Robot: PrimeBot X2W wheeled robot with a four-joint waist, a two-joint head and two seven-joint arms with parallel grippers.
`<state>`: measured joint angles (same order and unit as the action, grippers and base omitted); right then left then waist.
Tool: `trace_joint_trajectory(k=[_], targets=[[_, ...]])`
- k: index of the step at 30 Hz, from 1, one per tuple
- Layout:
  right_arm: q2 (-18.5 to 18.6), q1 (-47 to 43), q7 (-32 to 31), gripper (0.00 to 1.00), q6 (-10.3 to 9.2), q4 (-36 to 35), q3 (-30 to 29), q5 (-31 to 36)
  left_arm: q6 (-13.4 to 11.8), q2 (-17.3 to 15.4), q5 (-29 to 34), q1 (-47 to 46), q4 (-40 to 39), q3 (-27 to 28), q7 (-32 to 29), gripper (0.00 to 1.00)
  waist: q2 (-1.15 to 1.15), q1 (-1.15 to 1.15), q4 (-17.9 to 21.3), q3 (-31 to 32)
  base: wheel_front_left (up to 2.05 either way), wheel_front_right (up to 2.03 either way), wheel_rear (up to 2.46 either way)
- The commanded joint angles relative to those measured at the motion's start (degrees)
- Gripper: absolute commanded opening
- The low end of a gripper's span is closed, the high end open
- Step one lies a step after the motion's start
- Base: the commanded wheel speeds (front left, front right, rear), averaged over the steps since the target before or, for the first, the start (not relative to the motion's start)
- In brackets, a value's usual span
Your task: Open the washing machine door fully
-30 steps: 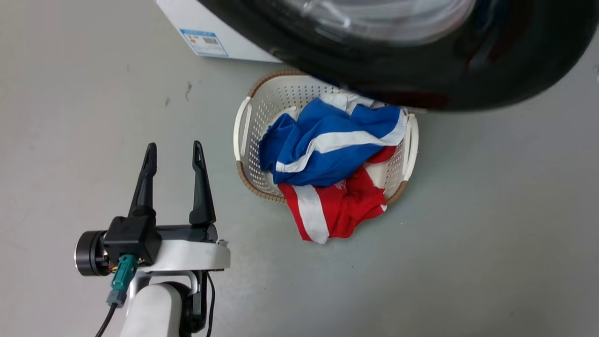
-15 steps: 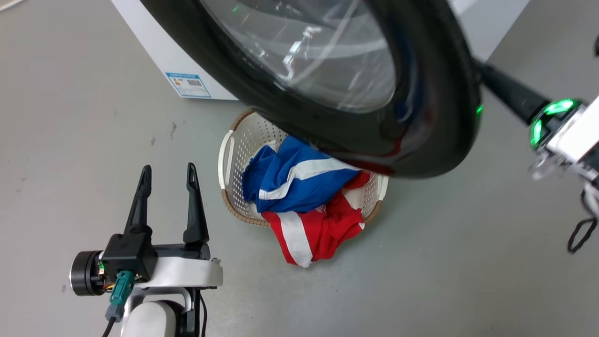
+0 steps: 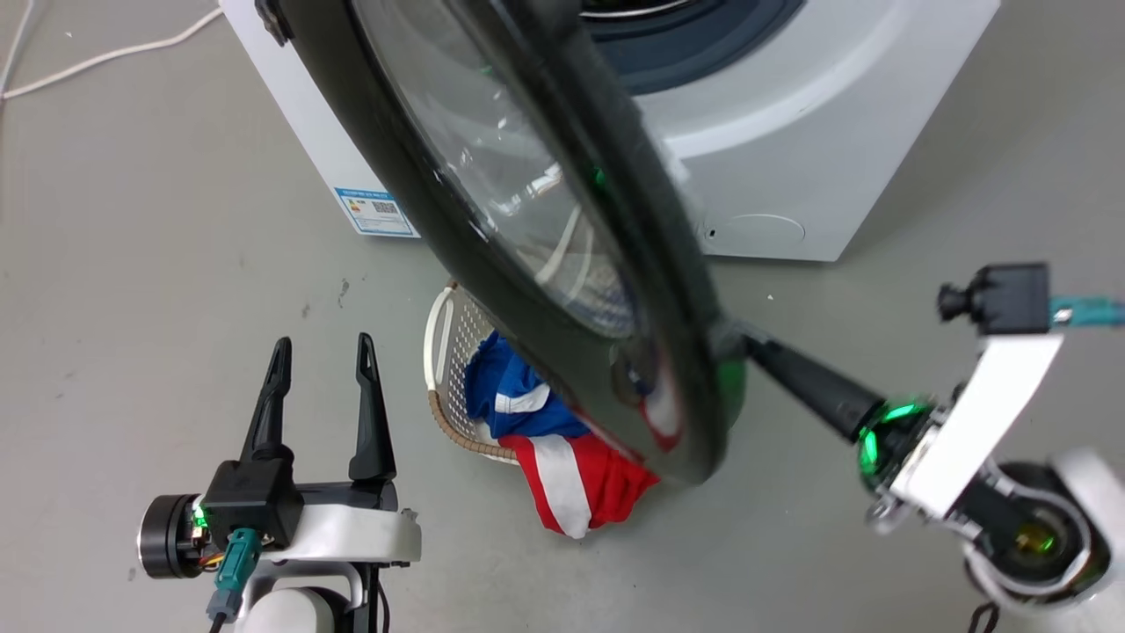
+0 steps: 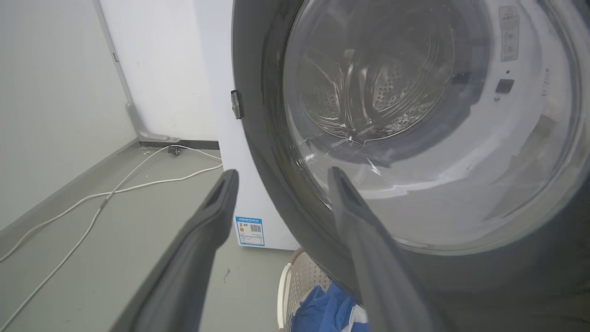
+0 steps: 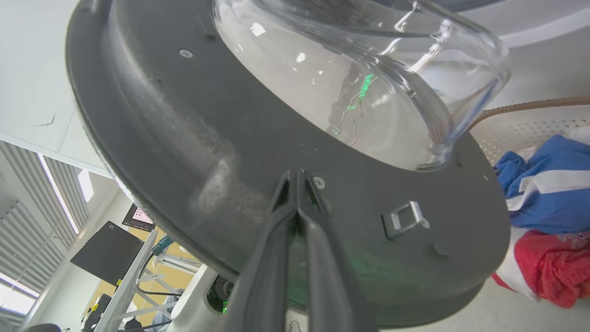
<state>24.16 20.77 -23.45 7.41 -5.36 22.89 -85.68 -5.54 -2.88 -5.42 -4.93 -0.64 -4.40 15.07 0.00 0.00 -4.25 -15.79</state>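
Washing machine door part-way open, standing out from the front of the white washing machine, above a laundry basket of blue and red clothes. Appears almost edge-on in the head view, long axis slanting from the hinged side at upper left down to the free edge at lower right, nearer the robot. Turns its flat outer face toward the left gripper and its bulging glass bowl back toward the machine. Right gripper at that free edge, fingers clenched together with nothing between them, tips pressed against the dark inner rim just beside a screw and near the silver latch hook. Left gripper well above the grey floor, not touching the door, fingers spread and empty. Looks, from its own wrist view, through the glass at the perforated steel drum. White cable lying on the floor left of the machine.
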Motion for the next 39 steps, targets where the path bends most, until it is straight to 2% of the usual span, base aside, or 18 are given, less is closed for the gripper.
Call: trace_joint_trajectory(k=[1, 12, 22, 27, 33, 35, 36, 37, 38, 39], targets=[[-0.9, -2.4, 0.3, 0.0, 0.14, -0.6, 1.6, -0.1, 0.0, 0.0, 0.2, 0.7, 0.0, 0.1, 0.2, 1.0, 0.0, 0.0, -0.3, 0.6, 0.0, 0.0, 0.0], [-3.9, -9.0, 1.8, 0.0, 0.14, -0.7, 9.5, -1.3, 0.1, 0.0, 0.1, 2.1, 0.5, 0.2, 0.2, 1.0, 0.0, 0.0, -1.4, 3.0, 0.0, 0.0, 0.0], [-7.6, -9.3, 1.4, 0.0, 0.14, 2.4, 15.1, -2.1, 0.2, 0.0, 0.2, 2.9, 0.9, 0.4, 0.2, 1.0, 0.0, 0.0, -2.1, 4.2, 0.0, 0.0, 0.0], [-8.7, -9.7, 2.9, 0.0, 0.14, 3.5, 15.8, -2.5, -0.1, 0.0, 0.1, 3.7, 1.3, 0.3, 0.2, 1.0, 0.0, 0.0, -2.1, 5.5, 0.0, 0.0, 0.0], [-7.4, -11.5, 7.4, 0.0, 0.14, 2.3, 13.4, -1.8, -0.2, 0.0, 0.1, 5.4, 1.8, 0.7, 0.2, 1.0, 0.0, 0.0, -1.6, 7.9, 0.0, 0.0, 0.0], [-6.5, -12.4, 9.8, 0.14, 0.14, 1.0, 11.9, -1.5, 0.0, 0.0, 0.1, 6.1, 1.9, 1.0, 0.2, 1.0, 0.0, 0.0, -1.2, 9.0, 0.0, 0.0, 0.0], [-6.1, -12.9, 11.2, 0.4, 0.14, 0.4, 10.9, -1.3, 0.0, 0.0, 0.1, 6.4, 2.0, 1.3, 0.2, 1.0, 0.0, 0.0, -1.0, 9.5, 0.0, 0.0, 0.0], [-5.7, -13.3, 12.6, 0.87, 0.14, -0.3, 9.8, -1.1, 0.1, 0.0, 0.2, 6.8, 2.0, 1.4, 0.2, 1.0, 0.0, 0.0, -0.8, 9.9, 0.0, 0.0, 0.0], [-5.3, -13.8, 14.1, 1.0, 0.14, -1.0, 8.9, -1.0, 0.2, 0.0, 0.3, 7.1, 2.1, 1.6, 0.2, 1.0, 0.0, 0.0, -0.7, 10.4, 0.0, 0.0, 0.0], [-4.9, -14.2, 15.6, 1.0, 0.14, -1.6, 7.8, -0.7, 0.3, 0.0, 0.4, 7.5, 2.1, 1.7, 0.2, 1.0, 0.0, 0.0, -0.5, 10.8, 0.0, 0.0, 0.0]])
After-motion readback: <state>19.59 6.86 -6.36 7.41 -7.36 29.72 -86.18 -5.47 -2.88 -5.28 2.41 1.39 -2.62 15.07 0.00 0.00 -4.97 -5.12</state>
